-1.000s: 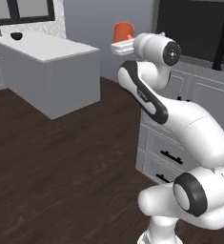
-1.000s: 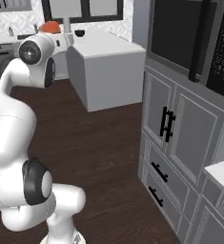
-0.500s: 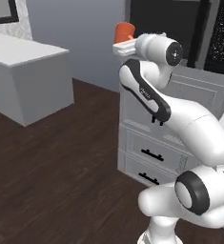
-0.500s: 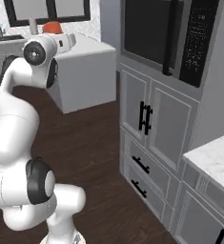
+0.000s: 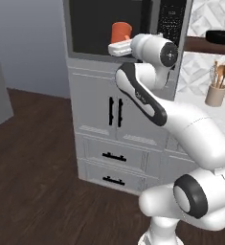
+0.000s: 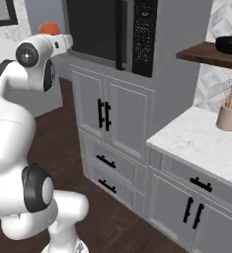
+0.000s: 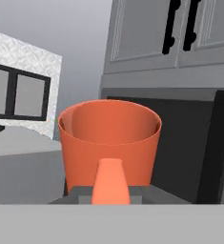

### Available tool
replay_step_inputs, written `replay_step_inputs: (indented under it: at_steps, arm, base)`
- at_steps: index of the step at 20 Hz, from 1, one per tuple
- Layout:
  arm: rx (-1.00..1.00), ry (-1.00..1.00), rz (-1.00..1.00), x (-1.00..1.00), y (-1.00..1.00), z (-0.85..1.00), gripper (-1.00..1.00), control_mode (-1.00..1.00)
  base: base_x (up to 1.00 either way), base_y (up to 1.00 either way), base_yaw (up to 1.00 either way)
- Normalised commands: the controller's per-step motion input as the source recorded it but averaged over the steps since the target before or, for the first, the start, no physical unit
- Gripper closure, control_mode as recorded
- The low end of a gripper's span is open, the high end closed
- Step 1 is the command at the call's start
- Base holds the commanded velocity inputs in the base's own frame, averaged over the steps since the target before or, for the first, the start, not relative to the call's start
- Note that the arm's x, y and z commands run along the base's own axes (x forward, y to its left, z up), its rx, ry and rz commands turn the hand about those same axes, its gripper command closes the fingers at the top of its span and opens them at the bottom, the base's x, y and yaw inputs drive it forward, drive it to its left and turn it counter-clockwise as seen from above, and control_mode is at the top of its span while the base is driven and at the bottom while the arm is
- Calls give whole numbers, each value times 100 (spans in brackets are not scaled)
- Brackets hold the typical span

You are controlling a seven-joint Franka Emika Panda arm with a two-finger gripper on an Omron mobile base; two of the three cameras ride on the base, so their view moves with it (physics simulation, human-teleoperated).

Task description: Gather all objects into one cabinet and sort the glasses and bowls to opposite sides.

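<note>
Orange-red mug (image 7: 109,138) in pincer (image 5: 119,47)

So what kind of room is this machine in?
A kitchen, by the look of it, though computer-rendered: a built-in black oven set in grey cabinets, a marble counter with a holder of wooden spoons, and a dark wooden shelf above.

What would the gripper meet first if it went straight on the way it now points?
Apart from the orange-red mug it is shut on, the gripper would probably meet the dark oven front first; depth is unclear.
</note>
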Motion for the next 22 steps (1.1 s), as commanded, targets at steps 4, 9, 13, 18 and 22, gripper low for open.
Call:
replay_step_inputs:
  at_steps: [4,9,13,18,22]
  arm:
    - [0,0,0,0,0,0,100,100]
    - [0,0,0,0,0,0,100,100]
    - [0,0,0,0,0,0,100,100]
    - [0,0,0,0,0,0,100,100]
    - [0,0,0,0,0,0,100,100]
  base:
    - [0,-19,-54]
    - [0,-20,-53]
    - [0,-31,-53]
    - [0,-36,-52]
    - [0,-37,-52]
